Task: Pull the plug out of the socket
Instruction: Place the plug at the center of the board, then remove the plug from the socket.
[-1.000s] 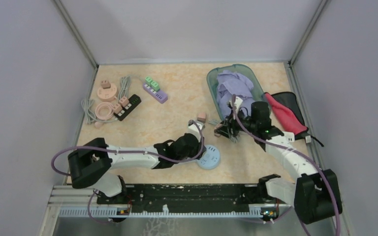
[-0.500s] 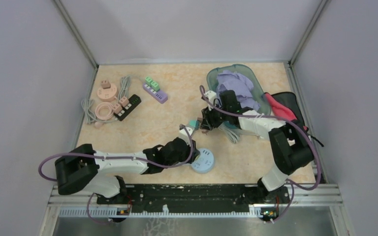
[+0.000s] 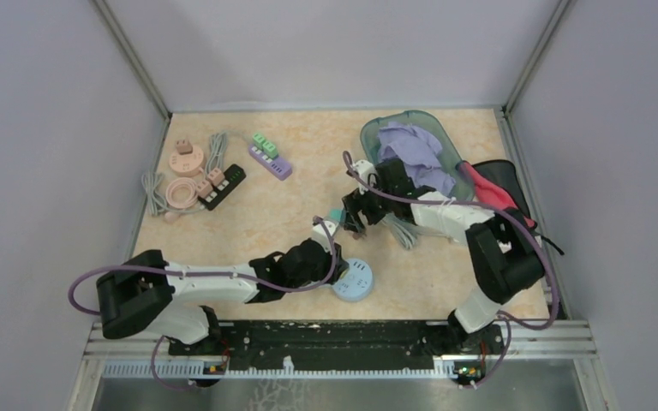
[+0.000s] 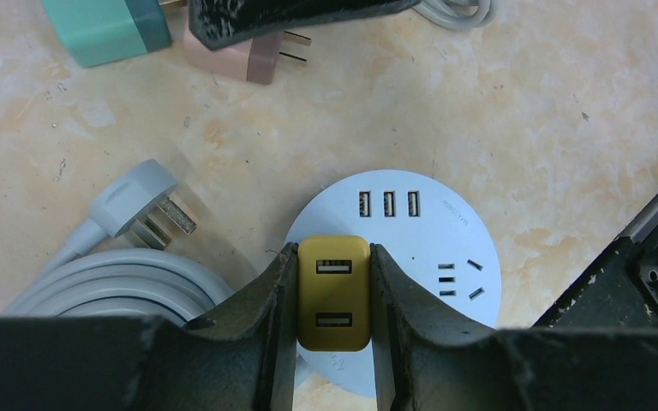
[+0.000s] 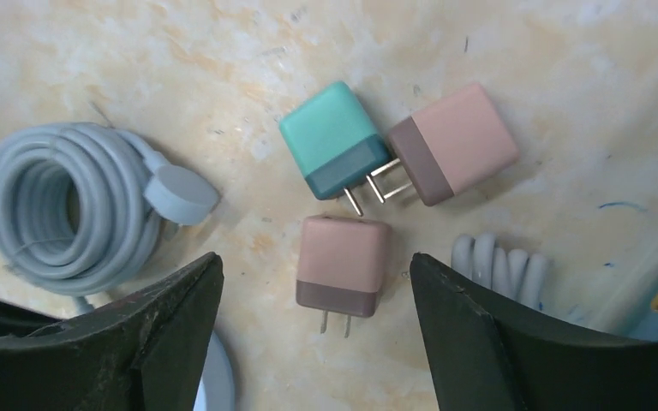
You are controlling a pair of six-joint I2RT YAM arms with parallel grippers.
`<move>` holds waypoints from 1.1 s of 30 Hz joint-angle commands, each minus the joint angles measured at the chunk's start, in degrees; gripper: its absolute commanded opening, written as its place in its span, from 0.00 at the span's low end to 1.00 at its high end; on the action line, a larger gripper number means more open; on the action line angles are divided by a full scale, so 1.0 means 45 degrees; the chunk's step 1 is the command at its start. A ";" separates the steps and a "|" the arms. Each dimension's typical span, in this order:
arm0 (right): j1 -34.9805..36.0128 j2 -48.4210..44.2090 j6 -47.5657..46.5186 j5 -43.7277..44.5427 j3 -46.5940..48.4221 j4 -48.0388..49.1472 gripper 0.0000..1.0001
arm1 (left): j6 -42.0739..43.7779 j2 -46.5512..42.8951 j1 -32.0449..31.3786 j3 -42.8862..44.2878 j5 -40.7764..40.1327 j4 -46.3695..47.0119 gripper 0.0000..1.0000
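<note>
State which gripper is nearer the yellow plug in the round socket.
Left. The left gripper clamps the yellow plug; the right gripper hangs open above three loose chargers, away from it.

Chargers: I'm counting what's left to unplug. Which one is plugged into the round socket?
The yellow charger, gripped by the left gripper, sits in the socket. The teal charger and both pink chargers lie loose on the table, prongs bare.

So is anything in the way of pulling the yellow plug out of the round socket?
Nothing visible is. The left gripper squeezes the yellow plug on both sides as it sits in the round socket. The grey plug lies beside the socket, apart from it.
</note>
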 commanded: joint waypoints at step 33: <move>-0.1235 -0.5870 -1.4580 -0.8834 -0.2939 -0.4554 0.95 | 0.2577 -0.4005 0.0023 -0.2226 0.1610 0.0238 0.81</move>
